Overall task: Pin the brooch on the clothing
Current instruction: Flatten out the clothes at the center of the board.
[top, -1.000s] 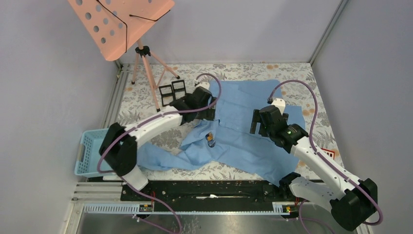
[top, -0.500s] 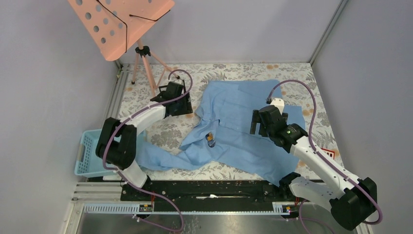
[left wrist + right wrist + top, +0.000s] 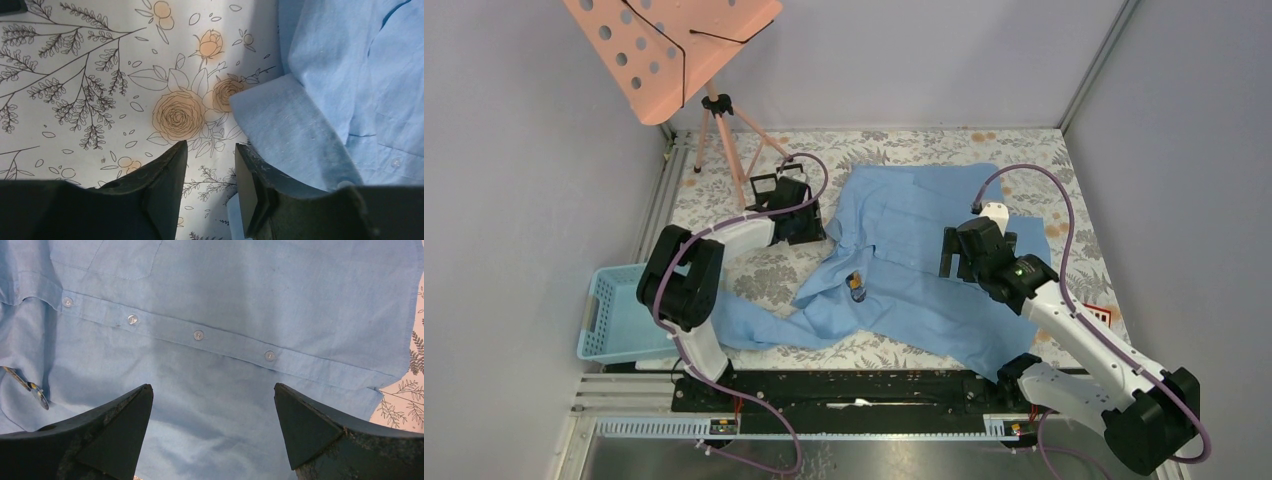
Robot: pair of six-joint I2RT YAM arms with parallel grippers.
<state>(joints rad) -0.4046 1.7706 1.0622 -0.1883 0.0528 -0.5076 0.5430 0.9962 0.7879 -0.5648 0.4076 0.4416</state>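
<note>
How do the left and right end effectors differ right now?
The left end effector has its jaws narrowly apart; the right end effector has them wide. The left one hangs over the floral tablecloth beside the shirt; the right one hangs over the shirt's button placket. Both hold nothing.

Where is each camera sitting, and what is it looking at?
Top: above and behind the bases, looking down on the table, shirt and both arms.
Left wrist: on the left arm, facing down at table and shirt edge; left gripper shows.
Right wrist: facing down at the shirt's buttons; right gripper shows.
Shared: top and right wrist both show the brooch.
</note>
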